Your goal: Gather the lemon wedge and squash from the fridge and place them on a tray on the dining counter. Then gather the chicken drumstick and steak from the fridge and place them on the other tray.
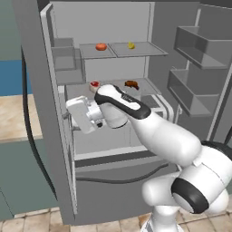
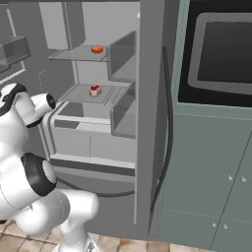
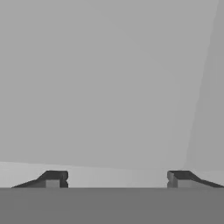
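Grey fridge stands open as the gripper, jaws spread wide and holding nothing, faces a blank inner wall. On the top shelf sit an orange squash and the yellow lemon wedge; below lie the steak and chicken drumstick. The wedge looks light, soft and slick, best pinched across its flanks.

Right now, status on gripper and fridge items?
Gripper open, empty, facing bare fridge wall. Squash and lemon wedge on top shelf, steak and drumstick below. Nothing blocking.
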Controlling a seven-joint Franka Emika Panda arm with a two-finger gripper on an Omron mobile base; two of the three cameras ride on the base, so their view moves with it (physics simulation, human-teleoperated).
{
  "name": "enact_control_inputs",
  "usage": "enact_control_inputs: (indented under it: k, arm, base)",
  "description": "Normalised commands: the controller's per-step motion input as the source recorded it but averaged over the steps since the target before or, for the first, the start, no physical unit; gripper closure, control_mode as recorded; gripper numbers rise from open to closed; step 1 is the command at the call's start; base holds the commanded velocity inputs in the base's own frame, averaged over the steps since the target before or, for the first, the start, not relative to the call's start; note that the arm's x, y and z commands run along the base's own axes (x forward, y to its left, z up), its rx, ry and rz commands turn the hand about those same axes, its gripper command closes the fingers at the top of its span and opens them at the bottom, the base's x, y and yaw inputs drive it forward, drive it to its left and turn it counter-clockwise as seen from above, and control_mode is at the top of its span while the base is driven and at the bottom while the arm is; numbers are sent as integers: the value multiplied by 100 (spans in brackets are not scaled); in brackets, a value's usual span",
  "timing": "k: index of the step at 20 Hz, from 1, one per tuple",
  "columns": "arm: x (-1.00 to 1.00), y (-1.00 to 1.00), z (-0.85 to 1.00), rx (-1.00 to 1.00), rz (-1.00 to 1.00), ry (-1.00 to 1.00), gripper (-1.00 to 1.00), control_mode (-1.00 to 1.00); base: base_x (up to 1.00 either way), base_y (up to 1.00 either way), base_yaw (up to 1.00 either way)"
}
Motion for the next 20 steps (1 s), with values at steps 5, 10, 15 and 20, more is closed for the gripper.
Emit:
enact_control_inputs:
  k: [5, 10, 15, 20]
  arm:
    - [-35, 72, 0, -5, 2, -11, -100, -100]
    - [-89, -11, 9, -12, -4, -28, -100, -100]
    - [-75, -53, 23, -14, -3, -31, -100, -100]
    - [-60, -75, 17, -11, -12, -13, -100, -100]
  base:
    - [0, 0, 0]
    - [0, 0, 0]
    - [0, 0, 0]
    - [0, 0, 0]
